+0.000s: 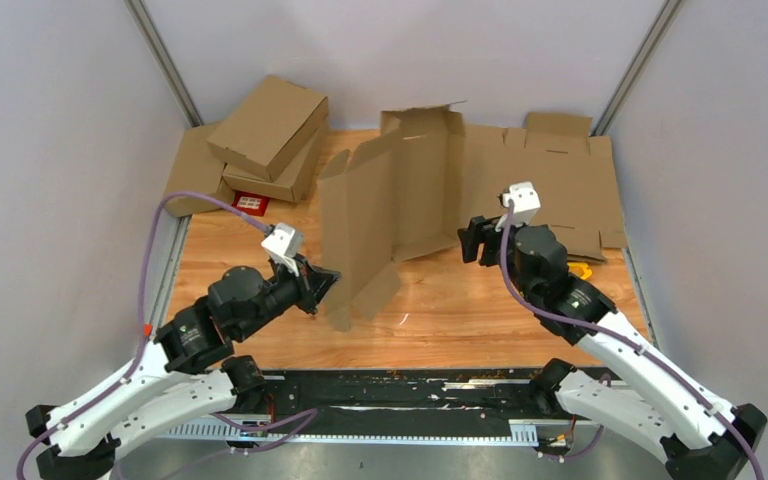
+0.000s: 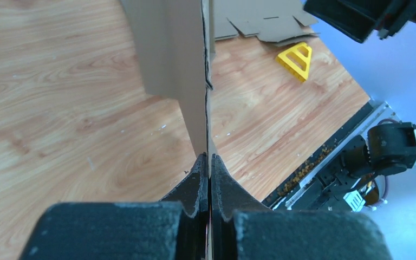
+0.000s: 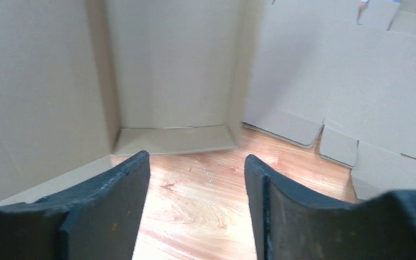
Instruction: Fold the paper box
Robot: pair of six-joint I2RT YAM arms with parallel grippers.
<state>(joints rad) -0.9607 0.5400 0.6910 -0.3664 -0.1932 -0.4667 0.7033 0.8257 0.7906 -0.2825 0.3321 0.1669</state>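
The paper box [image 1: 390, 200] is a brown cardboard die-cut piece standing partly upright in the middle of the table, its panels bent into an open trough. My left gripper [image 1: 322, 282] is shut on the near left panel's edge; in the left wrist view the cardboard [image 2: 187, 70] runs edge-on between the closed fingers [image 2: 210, 162]. My right gripper [image 1: 472, 240] is open and empty just right of the box. In the right wrist view its gripper [image 3: 196, 162] faces the box's inner panels [image 3: 168, 70] above bare wood.
Flat cardboard blanks [image 1: 560, 180] lie at the back right. Three folded mailer boxes [image 1: 268, 130] are stacked at the back left, with a red label [image 1: 250, 203] beside them. A yellow triangle [image 2: 297, 60] lies on the table by the right arm.
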